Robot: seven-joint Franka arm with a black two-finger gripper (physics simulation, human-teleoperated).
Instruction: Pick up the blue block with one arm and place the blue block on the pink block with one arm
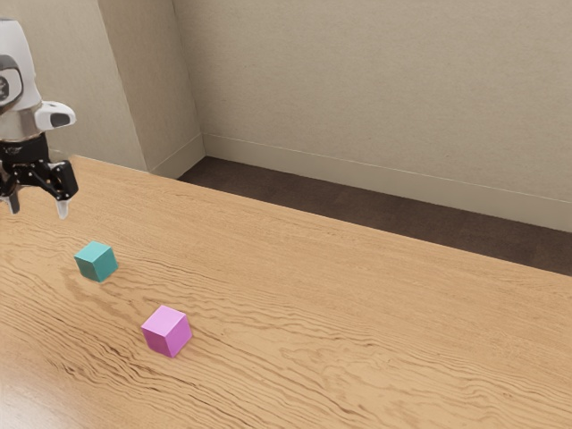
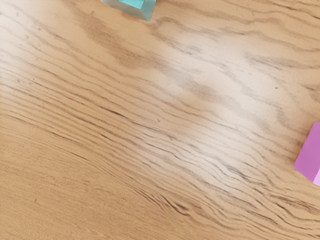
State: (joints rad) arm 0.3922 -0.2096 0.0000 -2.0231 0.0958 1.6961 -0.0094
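A teal-blue block [image 1: 96,261] rests on the wooden table [image 1: 357,313], toward the exterior view's left. A pink block [image 1: 166,331] lies nearer the front, a short way to the blue one's right, apart from it. My gripper [image 1: 36,207] hangs at the far left edge, above the table and up-left of the blue block, open with nothing between its fingers. In the wrist view a corner of the blue block [image 2: 131,6] and an edge of the pink block [image 2: 310,157] show on bare wood.
The table's far edge runs diagonally behind the blocks, with dark floor [image 1: 402,210] and beige walls beyond. Bare wood stretches across the exterior view's right half.
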